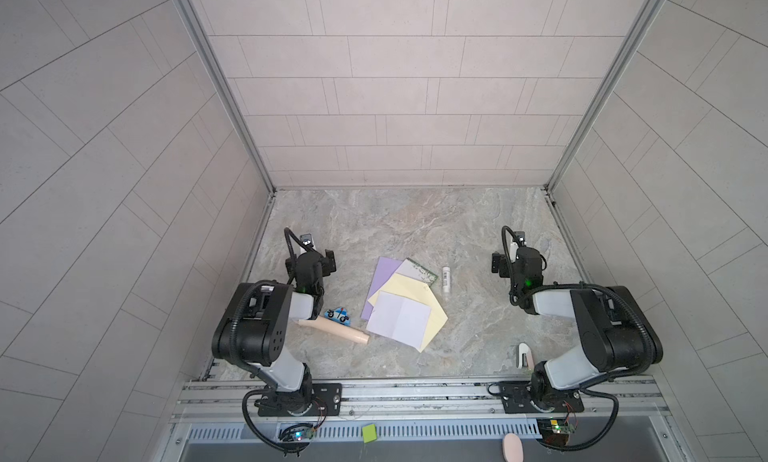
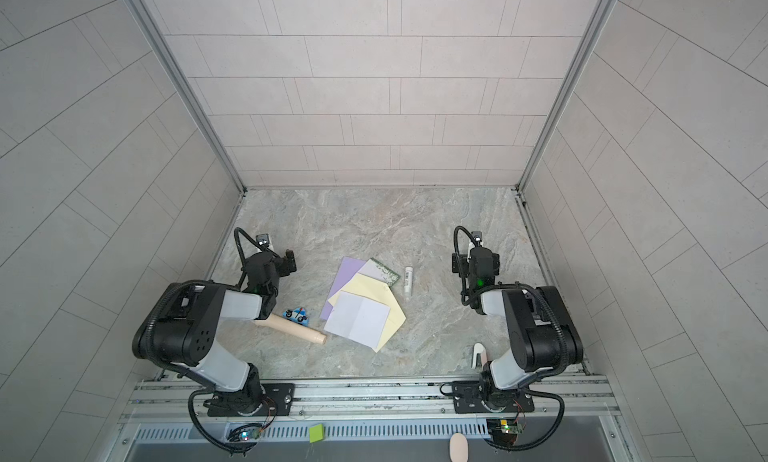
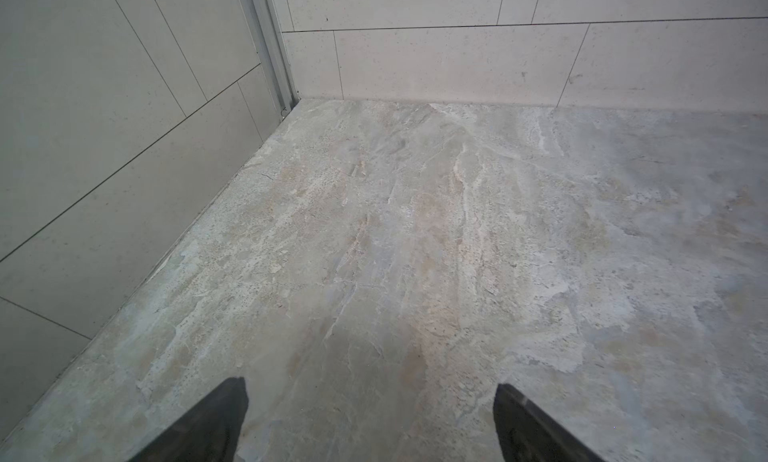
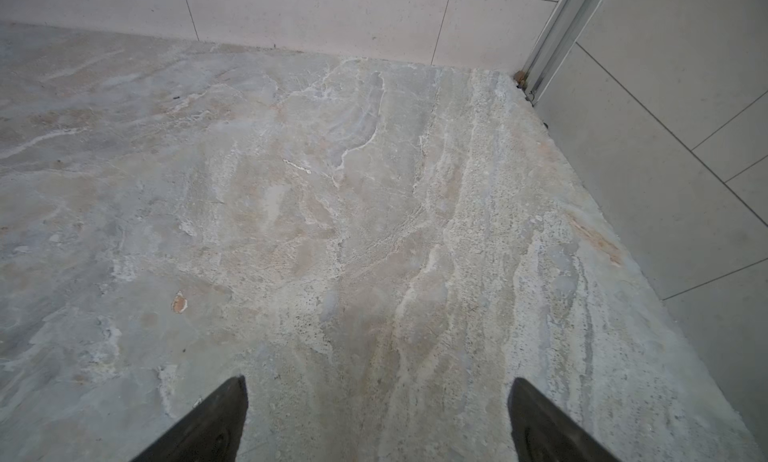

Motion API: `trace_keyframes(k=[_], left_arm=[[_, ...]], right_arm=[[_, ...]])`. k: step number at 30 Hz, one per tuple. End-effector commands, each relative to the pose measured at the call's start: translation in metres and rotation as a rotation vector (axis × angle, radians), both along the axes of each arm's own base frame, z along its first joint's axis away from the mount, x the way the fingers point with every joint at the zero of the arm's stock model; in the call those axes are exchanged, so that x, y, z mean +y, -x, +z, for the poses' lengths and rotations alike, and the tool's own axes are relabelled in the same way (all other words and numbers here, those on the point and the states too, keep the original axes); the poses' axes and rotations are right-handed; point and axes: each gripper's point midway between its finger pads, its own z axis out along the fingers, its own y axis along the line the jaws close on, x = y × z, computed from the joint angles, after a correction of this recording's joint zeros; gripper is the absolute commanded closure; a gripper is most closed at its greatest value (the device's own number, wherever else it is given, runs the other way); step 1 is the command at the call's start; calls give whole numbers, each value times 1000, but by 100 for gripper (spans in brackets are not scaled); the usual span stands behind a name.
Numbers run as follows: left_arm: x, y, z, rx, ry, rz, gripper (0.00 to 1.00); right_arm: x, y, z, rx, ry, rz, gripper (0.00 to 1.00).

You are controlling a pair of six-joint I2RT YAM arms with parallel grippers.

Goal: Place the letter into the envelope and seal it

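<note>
- Spread wide, holding nothing: left gripper (image 3: 370, 385) and right gripper (image 4: 379, 380), each over bare stone, well apart from the papers.
- Between them, white letter (image 1: 399, 320) flat on yellow envelope (image 1: 411, 291); likely light, floppy, slippery; best pinched at its free left corner.
- Glue stick (image 1: 446, 279) just right of the pile.
- Marbled tabletop (image 1: 415, 223), tiled walls (image 1: 395, 106).

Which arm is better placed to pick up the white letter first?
Probably the left. Both grippers are open and empty, but the left gripper is slightly nearer the white letter; the glue stick lies between it and the right gripper.
</note>
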Motion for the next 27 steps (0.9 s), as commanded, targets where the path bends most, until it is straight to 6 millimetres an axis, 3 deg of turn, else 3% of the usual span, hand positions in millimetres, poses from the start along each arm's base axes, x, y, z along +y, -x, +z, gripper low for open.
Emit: trace_keyframes(k=[1,27], left_arm=[[1,-3,5,-15,-10,3,0],[1,-2,8,-25,-11,0,0]], right_arm=[[0,0,9,-31,14,-5,1],[0,0,10,-33,13,-5,0]])
